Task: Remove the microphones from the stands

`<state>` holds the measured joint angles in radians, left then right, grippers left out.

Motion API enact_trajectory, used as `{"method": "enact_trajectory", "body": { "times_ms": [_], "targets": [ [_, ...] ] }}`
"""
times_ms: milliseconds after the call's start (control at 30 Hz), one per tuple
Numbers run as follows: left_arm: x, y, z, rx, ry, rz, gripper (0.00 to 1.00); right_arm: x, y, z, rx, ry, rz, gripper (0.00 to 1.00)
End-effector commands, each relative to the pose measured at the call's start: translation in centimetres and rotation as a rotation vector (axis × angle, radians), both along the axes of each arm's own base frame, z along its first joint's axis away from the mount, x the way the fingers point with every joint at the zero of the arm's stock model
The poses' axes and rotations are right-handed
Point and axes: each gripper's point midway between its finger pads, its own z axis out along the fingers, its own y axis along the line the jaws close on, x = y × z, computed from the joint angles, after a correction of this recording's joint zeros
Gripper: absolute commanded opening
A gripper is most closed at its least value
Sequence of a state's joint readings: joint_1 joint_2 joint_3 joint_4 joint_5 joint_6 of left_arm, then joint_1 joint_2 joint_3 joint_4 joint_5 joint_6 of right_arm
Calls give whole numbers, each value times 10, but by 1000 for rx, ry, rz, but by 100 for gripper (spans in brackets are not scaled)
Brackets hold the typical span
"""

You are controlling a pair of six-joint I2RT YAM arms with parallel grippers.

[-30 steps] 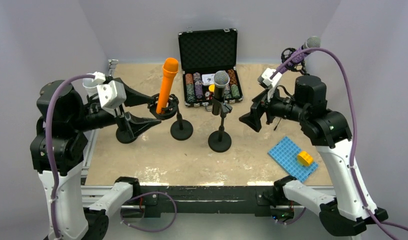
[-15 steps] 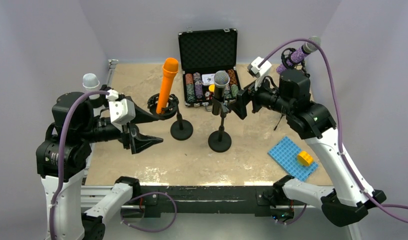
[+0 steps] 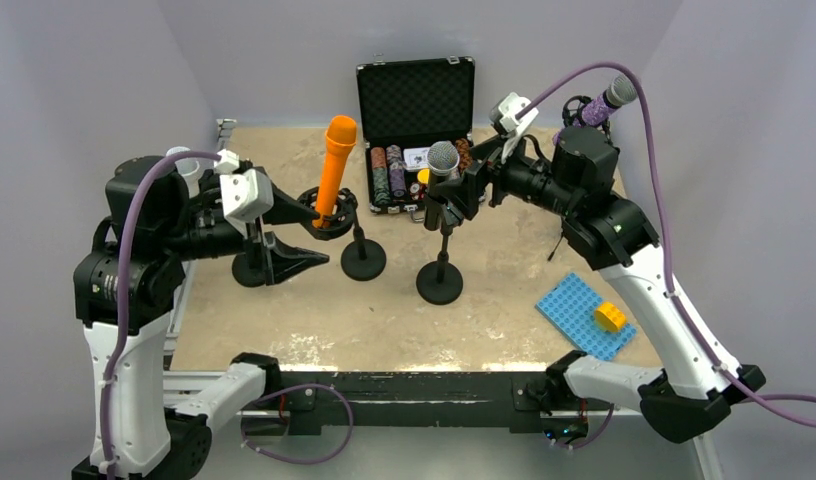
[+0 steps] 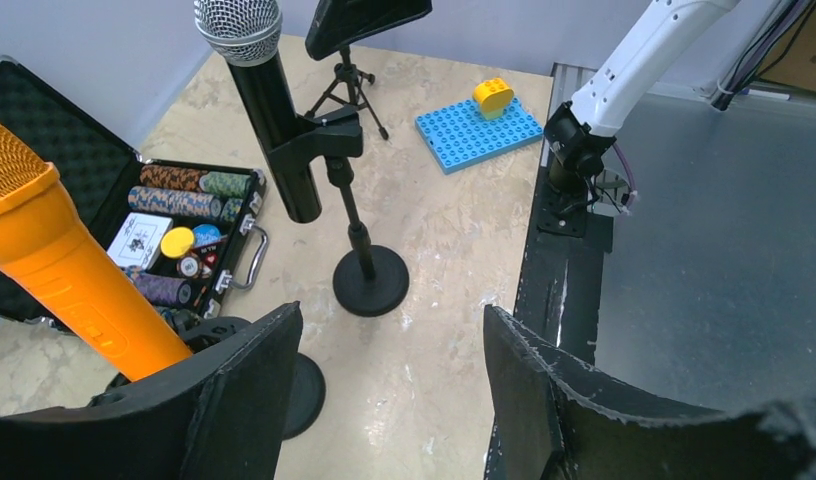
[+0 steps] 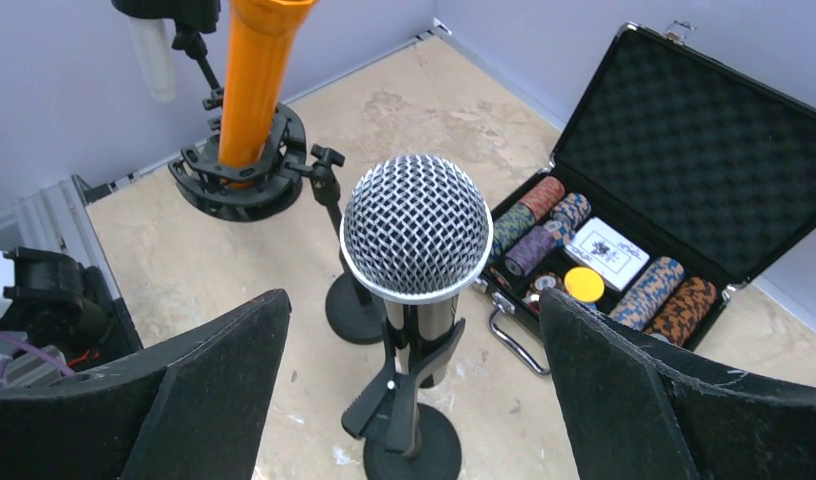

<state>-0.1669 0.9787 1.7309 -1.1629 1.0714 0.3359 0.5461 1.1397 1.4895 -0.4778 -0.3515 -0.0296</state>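
Note:
A black microphone with a silver mesh head (image 3: 442,158) stands upright in the clip of a round-based stand (image 3: 440,282) at mid-table. My right gripper (image 3: 462,195) is open just right of it, level with the clip. In the right wrist view the mic head (image 5: 416,228) sits between my open fingers (image 5: 414,300), apart from both pads. An orange microphone (image 3: 334,170) stands in a shock-mount stand (image 3: 363,258) to the left. My left gripper (image 3: 304,235) is open and empty beside that mount; its wrist view shows the orange mic (image 4: 64,260) at its left finger.
An open case of poker chips (image 3: 419,130) stands behind the stands. A blue baseplate (image 3: 584,315) with a yellow brick (image 3: 611,316) lies at front right. A purple microphone on a tripod (image 3: 604,100) is at back right. Another stand base (image 3: 249,270) sits under my left gripper.
My right gripper has swung left and up from the table's right side to the black microphone. My left gripper has ended up slightly lower beside the orange microphone's mount.

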Motion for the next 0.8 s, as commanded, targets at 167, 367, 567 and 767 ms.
{"method": "enact_trajectory", "body": {
  "times_ms": [167,367,567,767],
  "targets": [
    [12,-15,16,-108,22,-65,70,2,26,33,92,-43,87,99],
    [22,-17,16,-92,5,-80,71,4,36,31,84,-26,136,81],
    [28,-20,11,-78,-7,-105,72,-17,39,29,42,-64,250,55],
    [28,-30,8,-56,-31,-165,76,-51,46,29,14,-105,447,26]
  ]
}}
